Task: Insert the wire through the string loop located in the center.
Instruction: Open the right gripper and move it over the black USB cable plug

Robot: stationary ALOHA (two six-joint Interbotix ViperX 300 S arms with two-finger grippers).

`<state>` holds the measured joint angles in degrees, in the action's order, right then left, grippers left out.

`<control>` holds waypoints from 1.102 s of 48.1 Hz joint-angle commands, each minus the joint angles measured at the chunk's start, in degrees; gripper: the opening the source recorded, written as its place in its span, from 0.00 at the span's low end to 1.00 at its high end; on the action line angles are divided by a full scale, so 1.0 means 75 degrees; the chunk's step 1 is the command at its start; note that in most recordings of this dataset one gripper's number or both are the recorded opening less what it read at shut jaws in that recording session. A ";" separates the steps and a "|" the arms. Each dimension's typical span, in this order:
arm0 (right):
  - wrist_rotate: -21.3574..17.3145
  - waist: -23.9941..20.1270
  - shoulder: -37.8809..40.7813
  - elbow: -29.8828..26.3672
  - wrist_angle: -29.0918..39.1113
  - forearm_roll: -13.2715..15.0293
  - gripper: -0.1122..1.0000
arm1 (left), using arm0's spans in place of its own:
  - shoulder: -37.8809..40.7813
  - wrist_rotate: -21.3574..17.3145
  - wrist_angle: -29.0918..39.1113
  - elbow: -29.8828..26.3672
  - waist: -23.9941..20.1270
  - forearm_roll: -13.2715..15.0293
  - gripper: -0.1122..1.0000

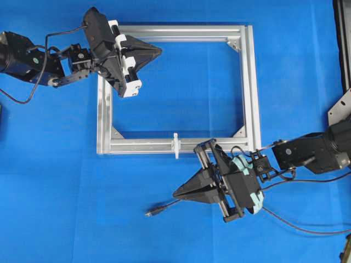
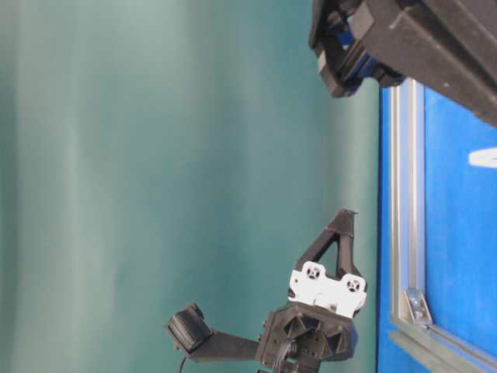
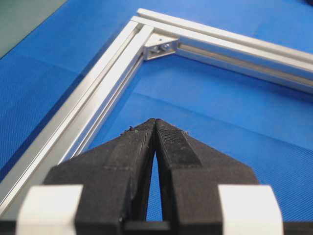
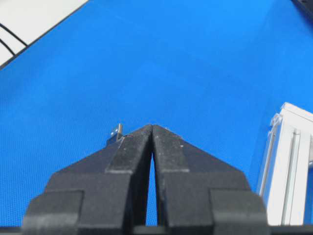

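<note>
Overhead: nothing is in hand yet, so I'd call this the very start, before any pick-up. The wire lies on the blue mat below the aluminium frame, its plug end pointing left, the rest running off right under the right gripper. The string loop stands across the middle of the frame's lower rail, apart from both tools. Right gripper hovers just below that rail, tips pointing left, jaws pressed together on nothing; left gripper hangs over the frame's upper-left corner, tips pointing right, likewise closed and empty. Table-level view: sideways picture, one arm seen end-on above the mat, the other cut off at top; the loop shows only as a white sliver at the right edge. Left wrist view: fingers meet at the tips, bare mat and a frame corner beyond. Right wrist view: fingers meet too, and the plug peeks out just behind their left side. Next move, I judge: right jaws must part and come down on the wire near the plug.
</note>
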<state>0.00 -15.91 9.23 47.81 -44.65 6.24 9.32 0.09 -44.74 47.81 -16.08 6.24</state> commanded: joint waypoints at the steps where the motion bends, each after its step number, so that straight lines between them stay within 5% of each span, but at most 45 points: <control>1: -0.0012 -0.0035 -0.0305 -0.0152 0.0000 0.0000 0.10 | -0.0340 0.0000 0.0117 -0.0105 0.0059 -0.0152 0.10; 30: -0.0340 -0.0094 -0.0316 -0.0305 0.0820 0.0023 0.07 | -0.0340 -0.0012 0.0199 -0.0094 0.0059 -0.0152 0.10; 37: -0.0363 -0.0094 -0.0316 -0.0316 0.0820 -0.0012 0.26 | -0.0340 -0.0012 0.0223 -0.0094 0.0059 -0.0164 0.10; 49: -0.0445 -0.0094 -0.0316 -0.0340 0.0797 -0.0012 0.88 | -0.0340 -0.0012 0.0270 -0.0082 0.0059 -0.0164 0.10; 53: -0.0457 -0.0094 -0.0316 -0.0340 0.0797 -0.0012 0.84 | -0.0340 -0.0012 0.0281 -0.0094 0.0047 -0.0164 0.10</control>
<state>-3.25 -16.44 8.70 46.32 -38.23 6.24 8.44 0.09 -42.45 47.81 -15.73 5.19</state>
